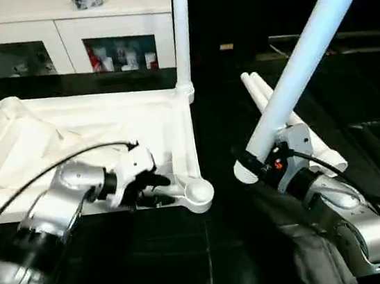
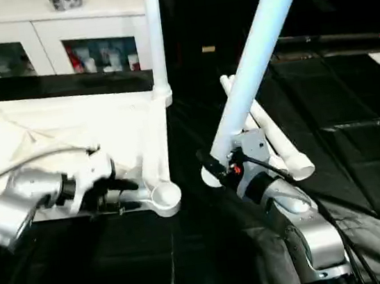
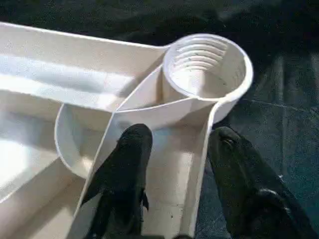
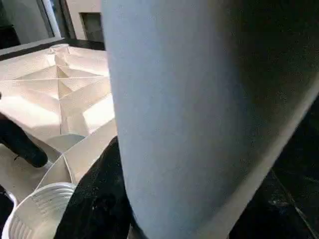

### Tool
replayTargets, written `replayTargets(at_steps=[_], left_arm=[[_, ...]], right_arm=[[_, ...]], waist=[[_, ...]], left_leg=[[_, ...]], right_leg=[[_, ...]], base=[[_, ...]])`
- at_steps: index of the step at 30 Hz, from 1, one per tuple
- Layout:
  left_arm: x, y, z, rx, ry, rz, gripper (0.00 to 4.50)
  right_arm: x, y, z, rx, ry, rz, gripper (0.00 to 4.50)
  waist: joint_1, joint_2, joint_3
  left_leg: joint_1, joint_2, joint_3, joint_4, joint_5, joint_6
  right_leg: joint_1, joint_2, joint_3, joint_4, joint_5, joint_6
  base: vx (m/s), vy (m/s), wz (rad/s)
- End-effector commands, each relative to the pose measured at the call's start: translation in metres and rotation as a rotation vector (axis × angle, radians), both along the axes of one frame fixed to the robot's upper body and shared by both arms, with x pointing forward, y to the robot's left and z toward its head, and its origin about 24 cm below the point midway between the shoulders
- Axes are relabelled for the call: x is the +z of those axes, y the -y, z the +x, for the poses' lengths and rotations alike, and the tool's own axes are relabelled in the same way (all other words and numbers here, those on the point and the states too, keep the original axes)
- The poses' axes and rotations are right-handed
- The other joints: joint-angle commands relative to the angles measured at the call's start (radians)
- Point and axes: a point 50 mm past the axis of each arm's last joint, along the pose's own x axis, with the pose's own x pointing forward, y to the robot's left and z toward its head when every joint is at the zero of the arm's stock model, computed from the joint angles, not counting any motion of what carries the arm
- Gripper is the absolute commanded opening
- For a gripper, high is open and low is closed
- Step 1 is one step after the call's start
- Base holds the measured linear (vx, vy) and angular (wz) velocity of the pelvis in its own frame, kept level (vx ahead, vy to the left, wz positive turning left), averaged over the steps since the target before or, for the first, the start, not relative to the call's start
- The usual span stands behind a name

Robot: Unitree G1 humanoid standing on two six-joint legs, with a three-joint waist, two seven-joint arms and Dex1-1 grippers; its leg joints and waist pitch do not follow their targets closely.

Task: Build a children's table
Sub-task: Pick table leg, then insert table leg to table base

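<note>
Both grippers are at work over the black-covered bench (image 1: 156, 258). Robot's left gripper (image 3: 174, 149) sits at the near right corner of the upturned white tabletop (image 1: 71, 140), its two black fingers (image 3: 124, 169) parted and straddling the outer rim wall just short of the round corner socket (image 3: 207, 64): one finger lies inside the ribbed underside, the other outside over the dark cover. Whether the fingers press the wall cannot be told. The socket is open and shows threaded rings inside.

Robot's right gripper (image 1: 263, 164) is clamped on a long white tubular leg (image 1: 304, 50), holding it near its lower end, beside the flared tip (image 1: 244, 171). That leg tilts up and away toward the far right, its lower end hanging above the cover, to the right of the empty near socket and apart from it.

The tabletop lies ribs up on the left half of the bench. One leg (image 1: 181, 31) stands upright in the far right corner socket. Two more legs (image 1: 274, 113) lie side by side on the cover right of the tabletop, partly behind the right gripper. A white cabinet with glass doors (image 1: 64, 39) stands beyond the far edge.
</note>
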Motion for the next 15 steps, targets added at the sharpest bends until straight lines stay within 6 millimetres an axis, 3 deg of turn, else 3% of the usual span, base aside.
replayTargets(at_steps=[1,5,7,10,11,15], left_arm=[[-0.002,-0.002,0.001,-0.046,-0.027,0.030,1.86],[-0.003,-0.006,0.000,-0.066,-0.048,0.040,1.57],[-0.002,-0.007,0.001,-0.071,-0.058,0.040,1.38],[-0.002,-0.009,0.001,-0.081,-0.075,0.040,1.26],[-0.003,-0.011,0.002,-0.082,-0.073,0.051,1.00],[-0.004,-0.014,0.003,-0.070,-0.063,0.062,0.73]], right_arm=[[0.006,0.002,-0.002,-0.003,0.031,-0.008,1.93],[0.005,0.004,-0.003,-0.006,0.031,-0.014,1.93],[0.005,0.005,-0.003,-0.010,0.030,-0.017,1.93],[0.005,0.005,-0.004,-0.012,0.031,-0.019,1.93],[0.005,0.004,-0.004,-0.012,0.031,-0.019,1.93],[0.004,0.001,-0.005,-0.004,0.030,-0.020,1.93]], waist=[[0.002,0.023,-0.067],[0.000,0.025,-0.056],[0.002,0.026,-0.054],[0.003,0.025,-0.053],[0.004,0.024,-0.055],[0.004,0.022,-0.057]], left_leg=[[0.015,0.046,-0.014,-0.067,-0.111,-0.015],[0.024,0.053,-0.014,-0.079,-0.237,-0.047],[0.025,0.054,-0.016,-0.081,-0.260,-0.052],[0.023,0.053,-0.015,-0.080,-0.252,-0.049],[0.022,0.054,-0.015,-0.080,-0.236,-0.047],[0.020,0.054,-0.016,-0.079,-0.208,-0.043]], right_leg=[[0.051,-0.087,0.054,-0.056,0.084,-0.200],[0.045,-0.091,0.057,-0.074,-0.092,-0.194],[0.045,-0.095,0.059,-0.077,-0.151,-0.190],[0.044,-0.095,0.060,-0.081,-0.167,-0.185],[0.044,-0.094,0.060,-0.079,-0.149,-0.184],[0.047,-0.093,0.059,-0.072,-0.091,-0.189]], base=[[0.000,0.000,0.00],[0.000,0.000,0.00],[0.000,0.000,0.00],[0.000,0.000,0.00],[0.000,0.000,0.00],[0.000,0.000,0.00]])
